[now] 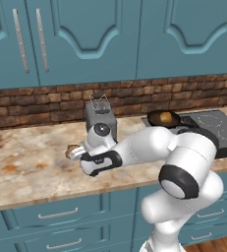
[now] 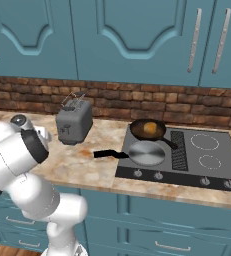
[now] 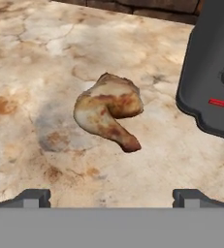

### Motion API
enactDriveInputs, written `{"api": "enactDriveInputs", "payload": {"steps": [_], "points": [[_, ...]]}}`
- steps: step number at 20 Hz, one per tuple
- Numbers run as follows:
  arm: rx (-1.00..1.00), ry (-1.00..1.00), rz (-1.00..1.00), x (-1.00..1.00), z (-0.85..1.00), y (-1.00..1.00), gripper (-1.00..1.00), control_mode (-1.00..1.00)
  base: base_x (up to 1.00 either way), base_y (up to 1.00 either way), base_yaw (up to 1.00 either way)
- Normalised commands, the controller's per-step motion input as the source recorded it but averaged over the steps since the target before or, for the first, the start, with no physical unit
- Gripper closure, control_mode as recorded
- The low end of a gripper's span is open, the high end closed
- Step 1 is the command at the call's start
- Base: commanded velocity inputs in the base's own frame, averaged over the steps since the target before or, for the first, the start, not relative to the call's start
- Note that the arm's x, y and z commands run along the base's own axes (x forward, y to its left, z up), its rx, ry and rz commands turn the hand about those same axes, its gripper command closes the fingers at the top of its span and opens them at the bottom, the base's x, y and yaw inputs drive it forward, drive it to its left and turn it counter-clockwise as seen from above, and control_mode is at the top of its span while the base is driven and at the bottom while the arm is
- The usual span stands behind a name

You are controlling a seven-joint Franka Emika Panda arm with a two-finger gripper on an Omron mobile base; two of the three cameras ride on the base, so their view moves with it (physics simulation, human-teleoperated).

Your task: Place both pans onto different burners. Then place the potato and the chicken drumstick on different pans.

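The chicken drumstick (image 3: 108, 111), browned, lies on the marble counter just ahead of my gripper (image 3: 112, 197). The gripper is open, its fingertips (image 3: 33, 197) wide apart, holding nothing. In the left base view the drumstick (image 1: 71, 149) peeks out beside my hand, left of the toaster. The deeper brown pan (image 2: 148, 129) sits at the rear left of the cooktop (image 2: 222, 172) with the potato (image 2: 150, 128) inside. The shallow silver pan (image 2: 147, 153) sits in front of it, its black handle pointing left over the counter. Two ring burners (image 2: 204, 141) on the right are bare.
A grey toaster (image 2: 73, 122) stands on the counter close to the right of the drumstick, and its body (image 3: 213, 82) is near my right finger. A brick wall runs behind. The ribbed black vent (image 2: 178, 150) splits the cooktop. Bare counter (image 1: 21, 167) lies to the left.
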Motion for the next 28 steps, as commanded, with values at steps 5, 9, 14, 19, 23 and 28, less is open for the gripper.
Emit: {"api": "enactDriveInputs", "payload": {"steps": [5, 9, 14, 19, 23, 28], "points": [[-0.01, 0.00, 0.06, 0.10, -0.08, 0.00, -1.00, -1.00, 0.00, 0.00, 0.00], [0.00, 0.05, 0.12, 0.17, -0.26, 0.00, -1.00, -1.00, 0.00, 0.00, 0.00], [-0.01, 0.05, 0.12, 0.07, -0.27, 0.00, -1.00, -1.00, 0.00, 0.00, 0.00], [-0.06, 0.00, 0.06, 0.01, -0.02, 0.00, -1.00, -1.00, 0.00, 0.00, 0.00], [-0.04, 0.00, 0.04, 0.11, 0.00, 0.00, -1.00, -1.00, 0.00, 0.00, 0.00], [-0.01, 0.00, 0.04, 0.23, -0.06, 0.01, -1.00, -1.00, 0.00, 0.00, 0.00]]}}
